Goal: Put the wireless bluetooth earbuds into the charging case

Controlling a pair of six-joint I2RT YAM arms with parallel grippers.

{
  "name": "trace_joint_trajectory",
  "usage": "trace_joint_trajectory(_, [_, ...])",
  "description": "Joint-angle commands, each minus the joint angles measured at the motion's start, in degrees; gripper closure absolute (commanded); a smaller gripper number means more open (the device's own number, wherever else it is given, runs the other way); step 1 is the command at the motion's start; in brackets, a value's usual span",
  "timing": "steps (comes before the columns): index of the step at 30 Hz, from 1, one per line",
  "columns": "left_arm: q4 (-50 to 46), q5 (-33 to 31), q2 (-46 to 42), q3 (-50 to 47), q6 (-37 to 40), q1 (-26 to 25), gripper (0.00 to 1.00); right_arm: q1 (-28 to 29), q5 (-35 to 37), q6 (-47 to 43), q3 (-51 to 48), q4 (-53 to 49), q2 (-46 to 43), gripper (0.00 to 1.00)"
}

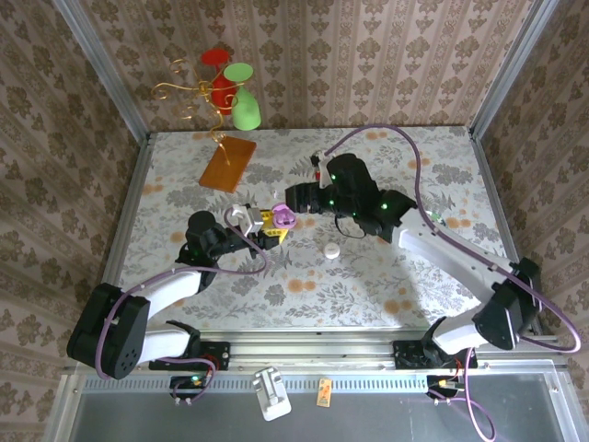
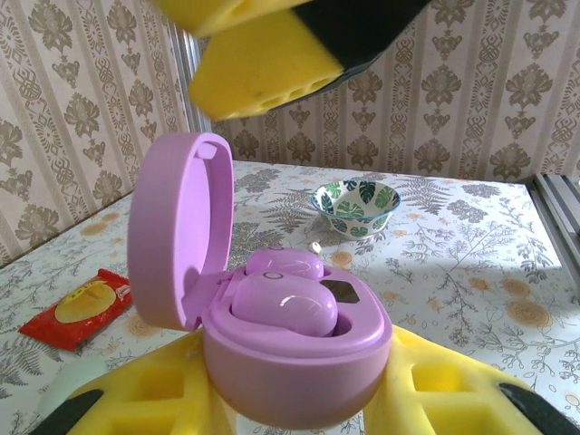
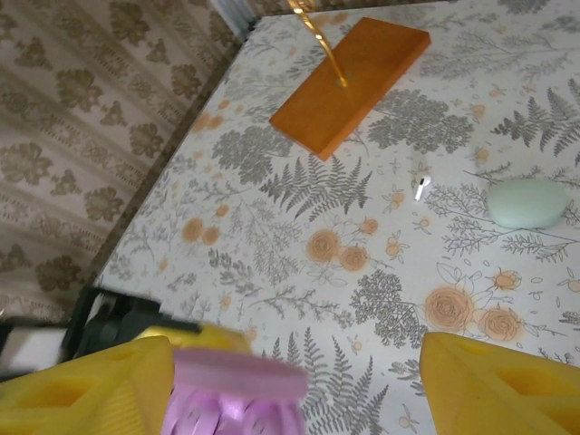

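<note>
Floral tabletop [image 2: 471, 272], lilac case [image 2: 299, 372] lid-up between clenched left jaws (right jaws apart), earbuds side by side inside.

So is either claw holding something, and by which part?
The left gripper holds the open purple case by its base; the right gripper holds nothing.
</note>
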Motion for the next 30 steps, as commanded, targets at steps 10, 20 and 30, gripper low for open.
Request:
trace_joint_trajectory(10, [1.4,-3.3,-0.8,0.1,0.2,-0.3,0.75,-0.7,-6.8,3.7,0.6,-4.3,3.0,0.27])
trace_joint_trajectory(20, [9.0,-6.1,1.4,0.8,-6.3,-0.3,0.75,-5.9,-23.8,22.5,-17.6,29.2,-5.3,0.22])
trace_joint_trajectory(30, [21.9,-8.6,6.5,1.8,-13.2,-2.0,0.75,-6.1,-31.6,47.3,-26.5,62.5,1.4,0.28])
